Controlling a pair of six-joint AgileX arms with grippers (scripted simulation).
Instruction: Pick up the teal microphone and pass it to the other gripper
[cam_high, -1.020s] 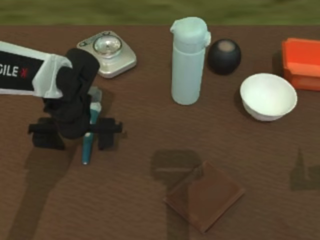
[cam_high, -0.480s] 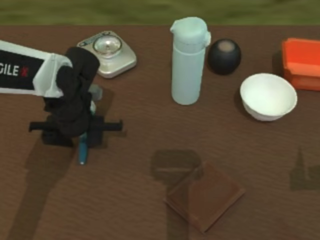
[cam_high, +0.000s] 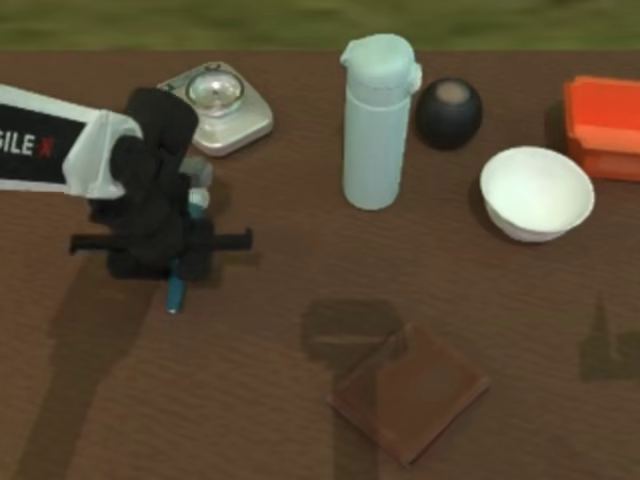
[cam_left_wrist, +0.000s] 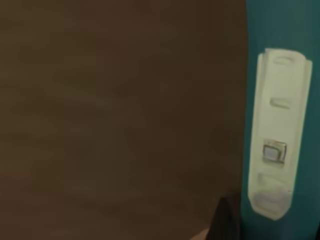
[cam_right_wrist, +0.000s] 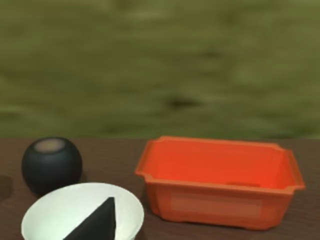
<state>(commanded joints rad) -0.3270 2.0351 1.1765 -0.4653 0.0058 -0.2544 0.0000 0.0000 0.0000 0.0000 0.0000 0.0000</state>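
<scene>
The teal microphone (cam_high: 177, 291) sits right under my left gripper (cam_high: 168, 250), its long axis running toward and away from the table's near edge, crosswise to the line of my fingers. Only the handle tip pokes out on the near side and a bit of the head end on the far side. In my left wrist view the teal handle (cam_left_wrist: 280, 120) with its white switch panel stands close up along the right edge, so I judge my fingers closed on it. The other gripper (cam_right_wrist: 95, 222), my right one, shows only a black fingertip well away over the white bowl (cam_right_wrist: 80, 210); whether it is spread I cannot tell. The handoff means carrying the microphone far rightward.
</scene>
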